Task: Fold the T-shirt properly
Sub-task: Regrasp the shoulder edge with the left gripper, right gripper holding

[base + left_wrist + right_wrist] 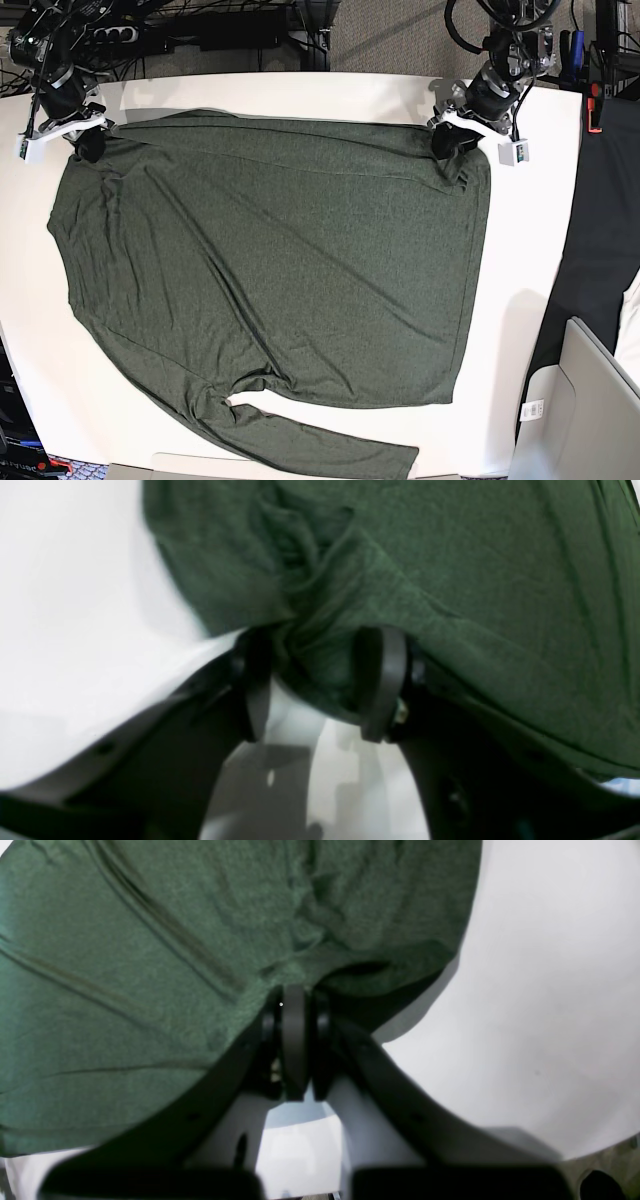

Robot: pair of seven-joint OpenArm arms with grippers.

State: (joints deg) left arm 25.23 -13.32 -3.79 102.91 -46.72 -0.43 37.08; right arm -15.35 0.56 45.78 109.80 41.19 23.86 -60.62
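A: Any writing you can read anywhere?

B: None. There's a small white tag [532, 409] on the grey bin [580, 400] at about four o'clock in the base view, but its print is too small to make out.

A: Where's the shirt [270, 270]?

B: Spread flat on the white table [515, 270], filling most of it. One long sleeve trails along the six o'clock edge, and its cuff points toward five o'clock.

A: And the right gripper [295, 995]?

B: At ten o'clock in the base view, on the shirt's far corner. Its wrist camera shows the jaws pressed together with green cloth pinched at their tips.

A: The left gripper [320, 655]?

B: At two o'clock in the base view, on the other far corner. The wrist view shows the jaws apart, with a bunched fold of cloth lying between them. The picture is blurred, so I can't tell whether they grip the cloth.

A: What does the base view give that the wrist cameras don't?

B: The whole outline of the shirt, the black cloth [600, 220] draped at three o'clock, and the cables [230, 25] behind the table at twelve. The wrist cameras show mostly jaw tips, cloth folds and bare white table.
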